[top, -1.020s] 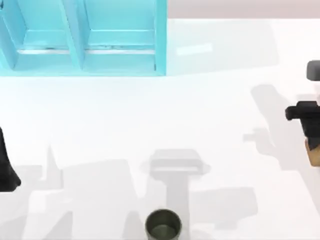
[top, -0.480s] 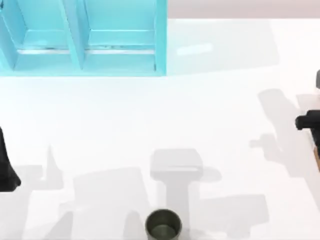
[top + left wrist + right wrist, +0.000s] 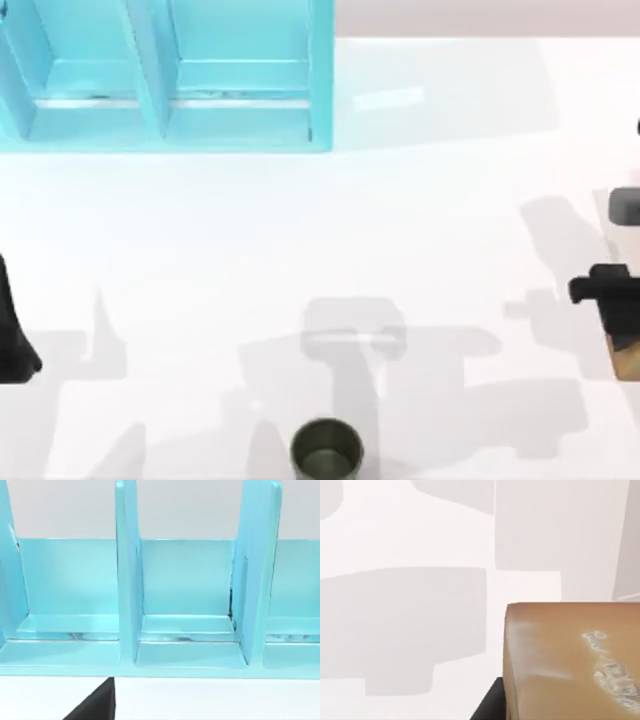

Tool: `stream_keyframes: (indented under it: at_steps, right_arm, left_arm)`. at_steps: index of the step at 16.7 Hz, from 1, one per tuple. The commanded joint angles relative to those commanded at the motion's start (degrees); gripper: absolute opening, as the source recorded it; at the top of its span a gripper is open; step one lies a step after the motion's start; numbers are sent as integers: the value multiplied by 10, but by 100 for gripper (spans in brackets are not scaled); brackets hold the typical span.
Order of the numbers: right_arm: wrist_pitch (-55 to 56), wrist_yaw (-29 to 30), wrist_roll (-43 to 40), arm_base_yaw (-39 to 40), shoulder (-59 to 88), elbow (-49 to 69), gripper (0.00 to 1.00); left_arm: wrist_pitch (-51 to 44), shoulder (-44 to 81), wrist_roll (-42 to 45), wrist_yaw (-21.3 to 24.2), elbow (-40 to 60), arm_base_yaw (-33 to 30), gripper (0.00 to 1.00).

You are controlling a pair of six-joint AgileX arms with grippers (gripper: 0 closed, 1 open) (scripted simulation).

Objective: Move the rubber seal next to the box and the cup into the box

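So the rubber seal [image 3: 570, 660] is being carried by the right claw [image 3: 612, 300] out at the bench's [image 3: 420, 220] right edge, with the tan block being seen at [image 3: 626, 352] just below the black fingers. The cup [image 3: 326, 450] is being left upright near the middle of the front edge. The box [image 3: 170, 75], light blue with dividers, is being kept at the back left corner. The left claw [image 3: 12, 330] is being parked at the left edge; its grip can't be made out.

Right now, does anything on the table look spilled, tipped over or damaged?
Nothing stands out. The cup stands upright at the near edge, the box looks intact, and the rubber seal shows only faint white markings.
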Motion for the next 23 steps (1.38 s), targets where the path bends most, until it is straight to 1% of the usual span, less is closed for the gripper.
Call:
stream_keyframes:
  at_steps: [5, 18, 19, 23]
  right_arm:
    - [17, 0, 0, 0, 1, -15, 0]
    - [17, 0, 0, 0, 1, -15, 98]
    - [17, 0, 0, 0, 1, -15, 100]
    - [17, 0, 0, 0, 1, -15, 100]
  left_arm:
    - [0, 0, 0, 0, 0, 0, 100]
    - [0, 0, 0, 0, 0, 0, 100]
    - [0, 0, 0, 0, 0, 0, 100]
    - [0, 0, 0, 0, 0, 0, 100]
